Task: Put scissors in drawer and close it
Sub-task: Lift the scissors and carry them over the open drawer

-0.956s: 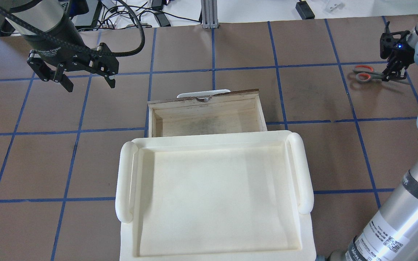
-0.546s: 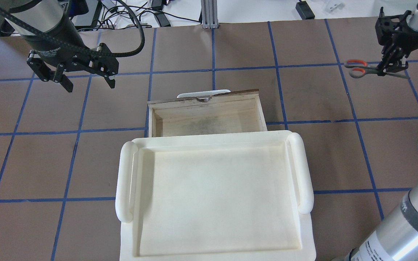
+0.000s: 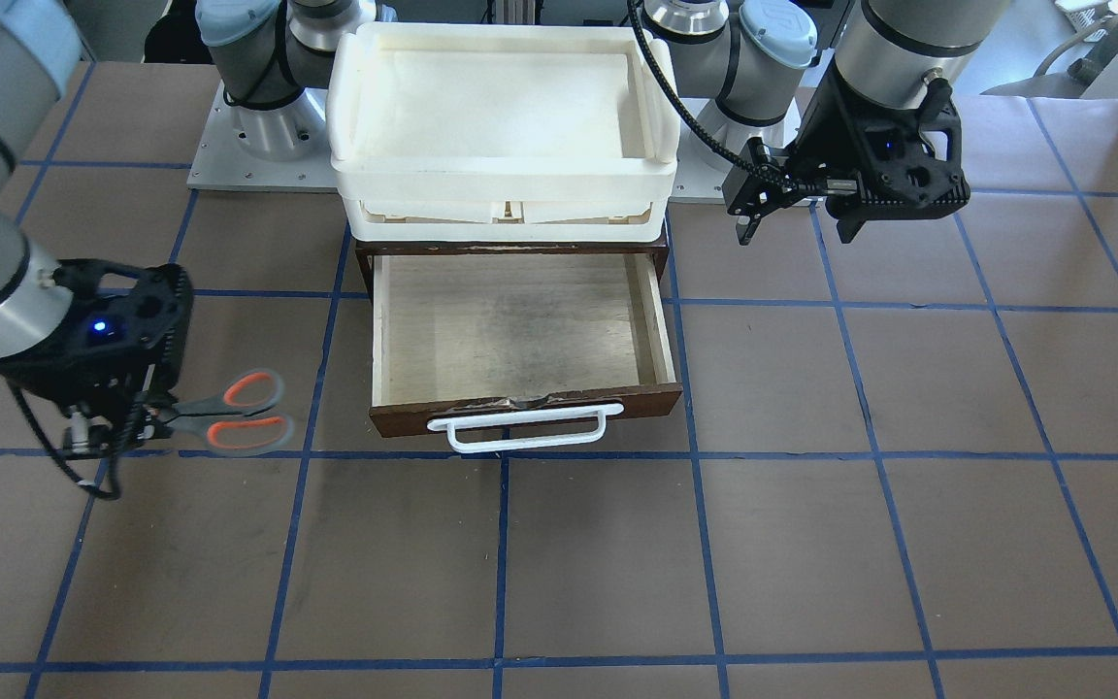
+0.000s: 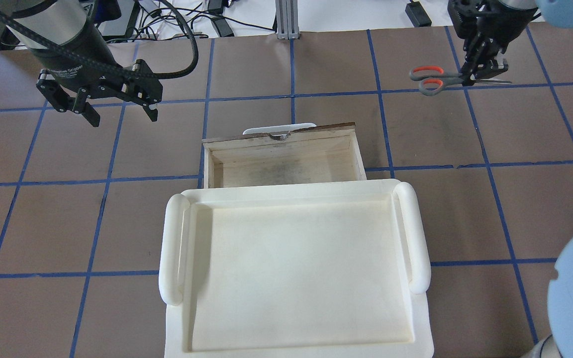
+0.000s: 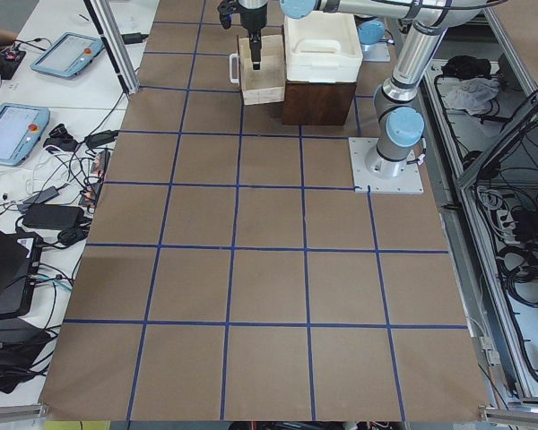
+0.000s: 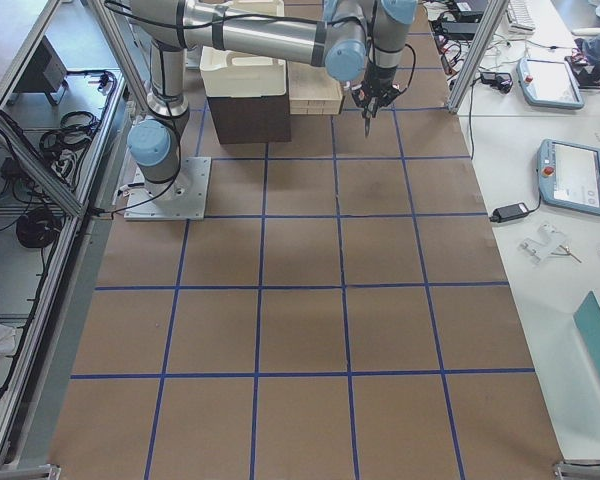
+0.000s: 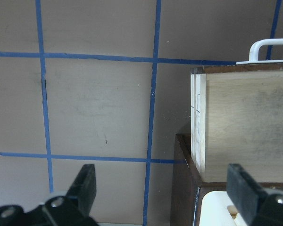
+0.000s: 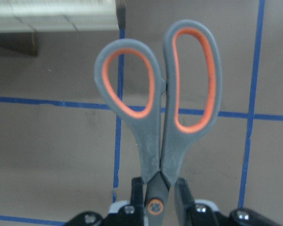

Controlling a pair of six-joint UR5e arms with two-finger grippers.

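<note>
grey scissors (image 8: 158, 113), orange-red loops

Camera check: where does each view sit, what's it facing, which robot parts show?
Front-facing: across table, facing robot; right gripper view-left, left gripper view-right.
Overhead: behind robot, looking forward-down at open drawer; grippers unflipped.
Exterior left: table's left end; left arm nearer.
Exterior right: opposite end; right arm nearer.
Left wrist: down past its open gripper at drawer corner.
Right wrist: along gripped scissors' handles.
Shared: front-facing and overhead both show scissors held.

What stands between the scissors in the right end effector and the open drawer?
Nothing visible. The scissors hang in the right end effector over bare table beside the drawer, whose open part is uncovered; the white tray sits behind it.
</note>
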